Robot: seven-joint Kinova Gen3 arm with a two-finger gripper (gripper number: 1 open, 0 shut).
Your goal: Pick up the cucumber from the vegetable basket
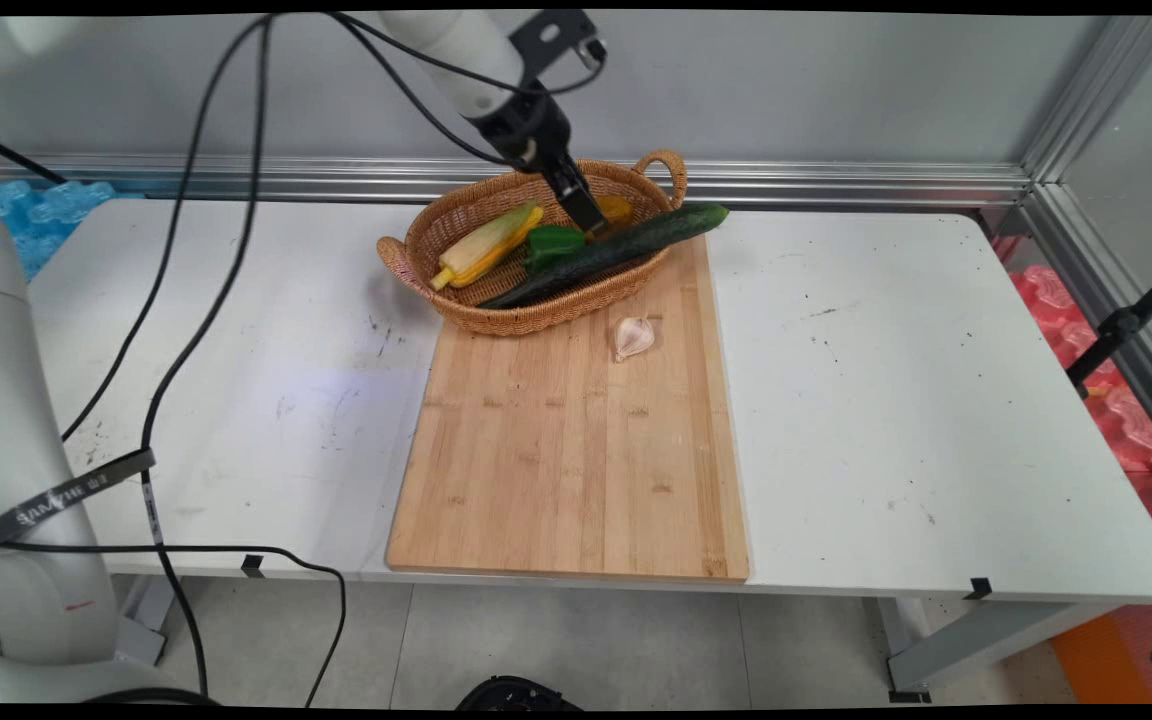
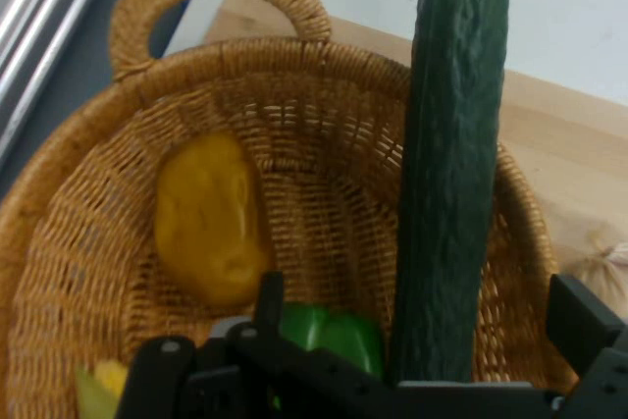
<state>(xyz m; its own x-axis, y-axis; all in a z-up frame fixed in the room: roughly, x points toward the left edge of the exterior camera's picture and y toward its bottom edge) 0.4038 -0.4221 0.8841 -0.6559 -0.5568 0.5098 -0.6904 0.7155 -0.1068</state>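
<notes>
Over the wicker basket [image 1: 456,215], pincer [image 2: 422,340] spread wide astride cucumber [image 2: 453,144], gripping nothing, yellow pepper [image 2: 208,218] beside

main view fixed above near side, looking down across surface [image 1: 886,400] toward wall, hand view close above basket [image 2: 88,242], both share basket [image 1: 456,215], cucumber [image 1: 626,245]

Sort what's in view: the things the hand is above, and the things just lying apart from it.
At the hand:
hand, open, above the basket
cucumber
green pepper
yellow vegetable
corn

Lying apart:
garlic
cutting board
table
</notes>
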